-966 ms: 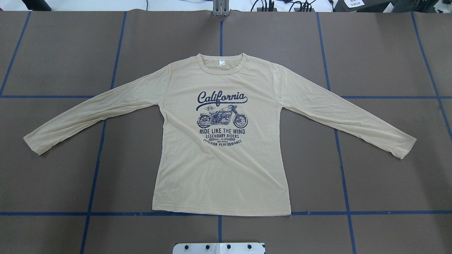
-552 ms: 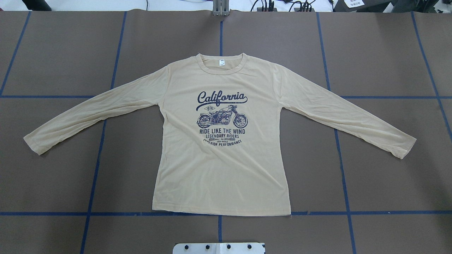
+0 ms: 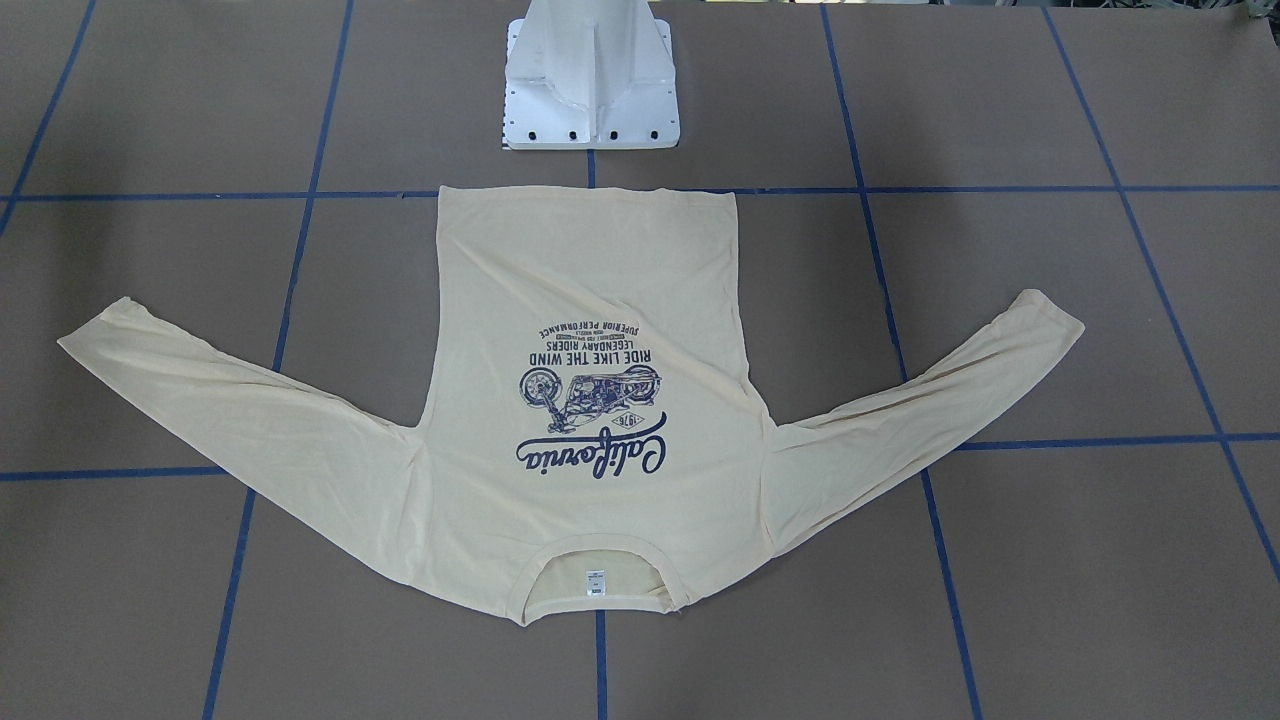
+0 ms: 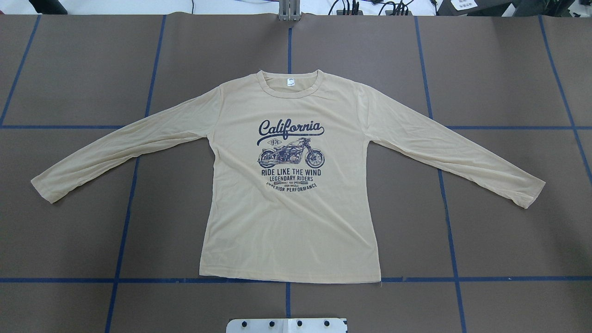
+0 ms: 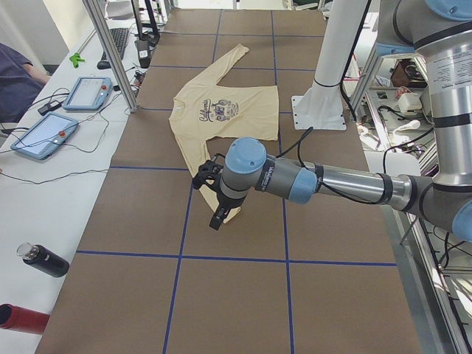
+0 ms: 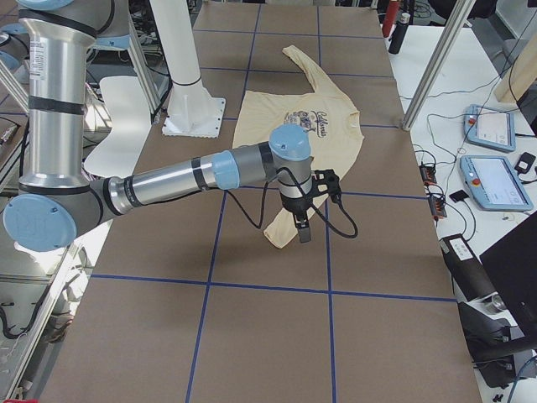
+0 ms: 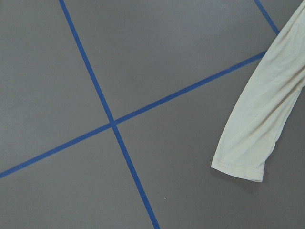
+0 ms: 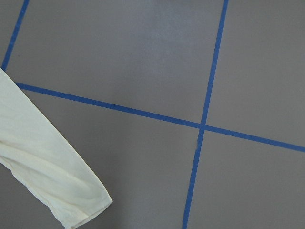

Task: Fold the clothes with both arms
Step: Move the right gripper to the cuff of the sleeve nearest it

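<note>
the left arm hangs near one cuff; the cream t-shirt lies flat, print up, sleeves spread, on the blue-taped tabletop before the white pedestal; the right arm hangs near the other cuff. whether either arm's jaws are apart cannot be told.

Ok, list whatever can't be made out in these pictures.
Left pincer: exterior left view only, side-on; whether open unclear.
Right pincer: same, exterior right view only.
Neck label on the T-shirt: print too small, every view.
Left arm and right arm: outside the overhead and front-facing frames.
</note>
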Controlling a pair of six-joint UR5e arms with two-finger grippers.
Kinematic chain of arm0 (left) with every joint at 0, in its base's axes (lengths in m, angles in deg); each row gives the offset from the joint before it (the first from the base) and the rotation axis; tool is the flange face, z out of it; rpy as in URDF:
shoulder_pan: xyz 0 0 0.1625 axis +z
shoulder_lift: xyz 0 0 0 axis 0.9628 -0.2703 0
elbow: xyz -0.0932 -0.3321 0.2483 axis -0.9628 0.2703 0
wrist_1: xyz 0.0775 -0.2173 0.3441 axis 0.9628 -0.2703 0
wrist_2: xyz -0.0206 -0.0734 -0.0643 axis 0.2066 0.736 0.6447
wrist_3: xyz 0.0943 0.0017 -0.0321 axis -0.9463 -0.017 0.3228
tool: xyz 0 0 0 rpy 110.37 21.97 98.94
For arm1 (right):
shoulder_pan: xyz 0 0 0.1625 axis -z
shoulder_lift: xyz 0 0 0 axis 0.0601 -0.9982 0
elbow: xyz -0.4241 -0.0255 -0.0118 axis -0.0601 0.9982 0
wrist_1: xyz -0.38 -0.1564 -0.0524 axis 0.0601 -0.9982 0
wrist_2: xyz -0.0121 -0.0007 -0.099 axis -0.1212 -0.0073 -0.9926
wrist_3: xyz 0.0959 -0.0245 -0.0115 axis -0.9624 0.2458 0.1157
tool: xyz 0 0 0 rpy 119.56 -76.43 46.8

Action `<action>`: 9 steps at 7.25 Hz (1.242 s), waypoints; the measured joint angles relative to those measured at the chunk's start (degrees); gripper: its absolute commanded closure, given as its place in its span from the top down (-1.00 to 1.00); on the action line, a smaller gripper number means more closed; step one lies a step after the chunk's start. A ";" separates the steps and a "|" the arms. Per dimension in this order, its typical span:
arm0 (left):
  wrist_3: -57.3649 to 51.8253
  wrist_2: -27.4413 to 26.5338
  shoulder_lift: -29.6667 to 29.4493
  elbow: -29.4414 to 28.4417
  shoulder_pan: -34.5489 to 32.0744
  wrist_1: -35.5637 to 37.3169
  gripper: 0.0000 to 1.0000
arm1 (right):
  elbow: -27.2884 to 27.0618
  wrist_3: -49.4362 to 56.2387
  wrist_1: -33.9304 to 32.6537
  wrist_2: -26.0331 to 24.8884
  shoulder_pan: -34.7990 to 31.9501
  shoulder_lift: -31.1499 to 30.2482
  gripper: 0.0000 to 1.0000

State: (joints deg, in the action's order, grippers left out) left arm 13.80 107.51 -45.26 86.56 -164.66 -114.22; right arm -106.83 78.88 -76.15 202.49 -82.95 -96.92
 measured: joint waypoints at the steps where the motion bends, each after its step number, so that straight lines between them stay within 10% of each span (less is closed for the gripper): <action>1: 0.15 -1.25 -2.88 -0.67 0.07 -2.33 1.00 | 0.30 0.15 1.69 0.44 0.00 0.12 1.00; 5: 0.00 -1.48 -5.30 -1.54 0.15 -5.03 1.00 | 1.62 -14.93 17.25 -0.13 10.22 -4.41 1.00; 9: -0.11 -1.38 -4.80 -1.26 0.08 -5.07 1.00 | 15.75 -40.35 55.25 -9.67 25.55 -10.57 0.59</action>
State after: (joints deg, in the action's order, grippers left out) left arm 13.69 106.13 -50.06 85.31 -164.58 -119.30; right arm -91.08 38.54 -20.90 192.81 -57.40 -107.48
